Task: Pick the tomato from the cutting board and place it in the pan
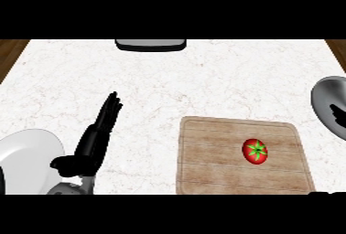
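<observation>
Tomato (pixel 255 151) well apart from left robot hand (pixel 91 147)

no readable text, labels, brands, numbers or signs anywhere

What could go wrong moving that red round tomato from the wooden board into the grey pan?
The red round tomato lies loose on the wooden cutting board. Being round, it might roll off if fingers nudge it before closing. The grey metal pan shows only partly at the view's right edge, so a release could be misjudged and land on the white marble counter instead.
</observation>
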